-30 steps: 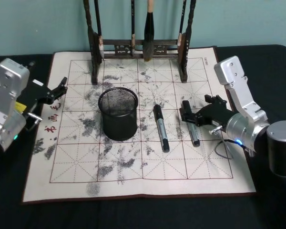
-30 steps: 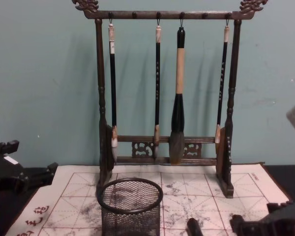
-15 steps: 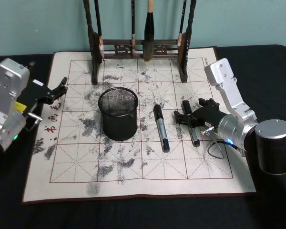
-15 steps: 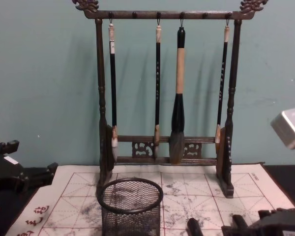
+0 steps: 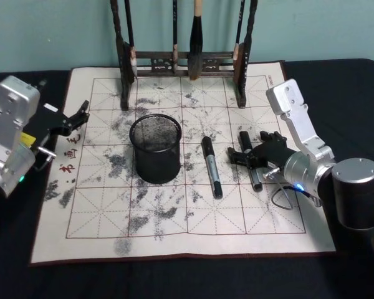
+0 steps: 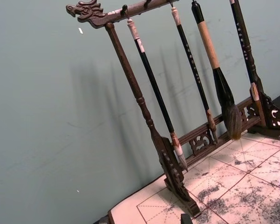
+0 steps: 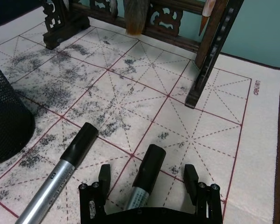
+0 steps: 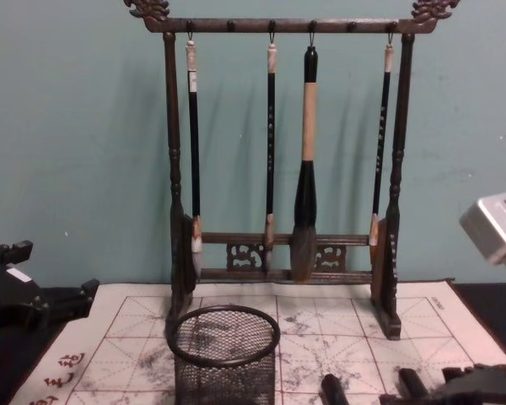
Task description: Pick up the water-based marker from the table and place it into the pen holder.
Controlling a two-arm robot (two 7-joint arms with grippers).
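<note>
While the fingers of your right gripper stand apart, one on each side of the marker, you can see a gap between each finger and the marker, so nothing is clamped. The marker lies flat on the mat, with its black cap pointing toward the rack. A second marker lies just beside it, between it and the holder. The holder stands upright on the mat, well apart from this gripper. Your left gripper is parked at the left edge of the mat, above the table; whether it is open or closed, I cannot tell.
</note>
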